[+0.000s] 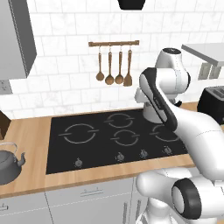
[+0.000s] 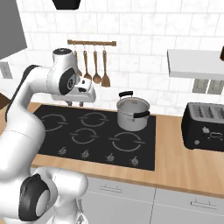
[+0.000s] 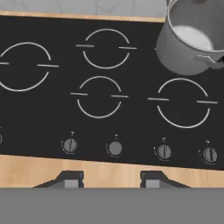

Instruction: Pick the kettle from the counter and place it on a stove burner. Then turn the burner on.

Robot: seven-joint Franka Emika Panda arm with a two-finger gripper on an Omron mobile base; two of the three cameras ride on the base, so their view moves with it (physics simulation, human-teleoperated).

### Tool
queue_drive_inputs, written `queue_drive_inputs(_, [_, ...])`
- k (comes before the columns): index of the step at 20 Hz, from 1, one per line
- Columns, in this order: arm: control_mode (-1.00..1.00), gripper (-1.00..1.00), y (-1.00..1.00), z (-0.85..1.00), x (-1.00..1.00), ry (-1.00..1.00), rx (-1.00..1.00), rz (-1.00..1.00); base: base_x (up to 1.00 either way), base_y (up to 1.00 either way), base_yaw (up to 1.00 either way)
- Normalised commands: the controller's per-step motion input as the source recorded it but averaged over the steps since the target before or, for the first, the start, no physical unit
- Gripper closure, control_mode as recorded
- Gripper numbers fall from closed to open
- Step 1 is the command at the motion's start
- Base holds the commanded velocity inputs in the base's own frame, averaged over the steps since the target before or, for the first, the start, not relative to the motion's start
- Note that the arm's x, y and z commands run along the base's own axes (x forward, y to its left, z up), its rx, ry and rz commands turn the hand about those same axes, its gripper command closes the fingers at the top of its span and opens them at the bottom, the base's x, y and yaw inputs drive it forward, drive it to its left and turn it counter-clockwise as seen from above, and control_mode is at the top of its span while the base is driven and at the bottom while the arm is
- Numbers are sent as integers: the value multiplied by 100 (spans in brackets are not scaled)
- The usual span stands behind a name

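Kettle (image 1: 9, 162) first: the squat dark grey one sits at the far left of the counter (image 1: 30, 131), on bare wood just beside the cooktop's left edge, upright, spout towards the glass. Nothing touches it, so the pick-up step has not begun in earnest; the job is at its very start.

Moving right, the black glass cooktop (image 1: 61, 162) carries five ring markings. The stove burner (image 1: 79, 133) that matters, the largest ring, is the leftmost, nearest the kettle and bare. A row of small knobs (image 3: 114, 148) runs along the front edge of the glass.

Above the middle of the cooktop hangs the gripper (image 2: 75, 104), pointing down, well apart from the kettle. In the hand view its two dark fingertips (image 3: 70, 179) stand apart with only counter wood between them: jaws partly spread, holding nothing. By my reckoning, the next move calls for a long swing leftward and down, then lining the jaws across the thin arched handle.

Further right, a shiny lidless pot (image 2: 132, 113) with black handles occupies the back right ring; it is not the target. Beyond the glass a black toaster (image 2: 204, 127) stands on the wood.

Behind everything, white marble-look tiles, a wooden rail of utensils (image 1: 113, 65), and a grey wall cabinet (image 1: 15, 39) at upper left.
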Motion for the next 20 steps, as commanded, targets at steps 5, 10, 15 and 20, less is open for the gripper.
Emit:
queue_drive_inputs(5, [-100,-100,12,-17,-24,1,0,5,0,0,0])
queue_drive_inputs(10, [-100,-100,64,-17,-21,-10,-1,16,0,0,0])
queue_drive_inputs(15, [-100,-100,63,-10,-17,-12,0,18,0,0,0])
queue_drive_inputs(20, [-100,-100,88,-14,-11,-11,2,19,0,0,0])
